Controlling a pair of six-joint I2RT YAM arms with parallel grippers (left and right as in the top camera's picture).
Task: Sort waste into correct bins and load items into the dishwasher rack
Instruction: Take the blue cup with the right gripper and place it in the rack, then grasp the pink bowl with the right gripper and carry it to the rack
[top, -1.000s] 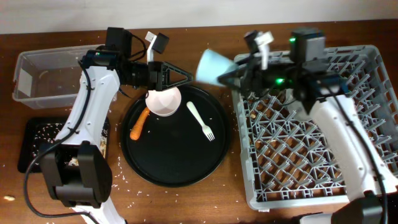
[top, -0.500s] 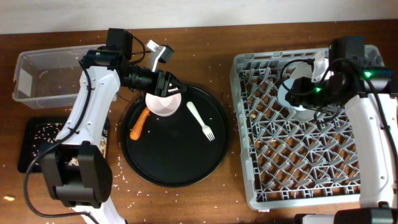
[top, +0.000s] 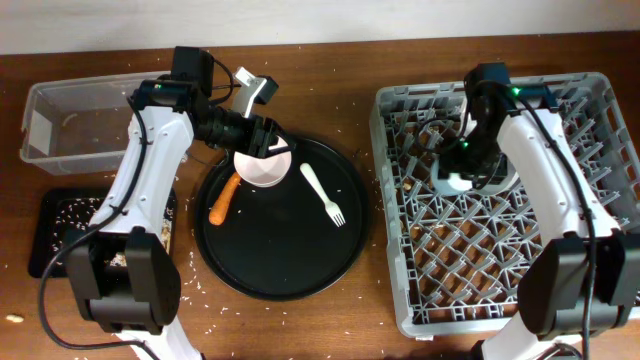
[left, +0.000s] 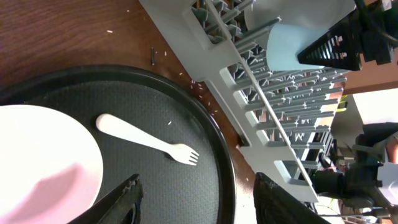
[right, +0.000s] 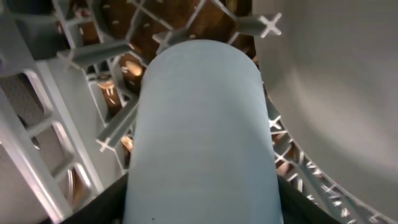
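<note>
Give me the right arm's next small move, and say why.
Probably open the right tool and let go of the light-blue cup. The cup is low among the pegs of the dishwasher rack, well inside its walls, so it looks ready to release.

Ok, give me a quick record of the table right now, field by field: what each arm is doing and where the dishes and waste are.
left fingers: open, well above the bowl
right fingers: opening around the cup, low inside the rack
bowl: on the round tray, beside the carrot
fork: on the round tray, right of the bowl
tub: only a few crumbs
black bin: holds pale scraps
</note>
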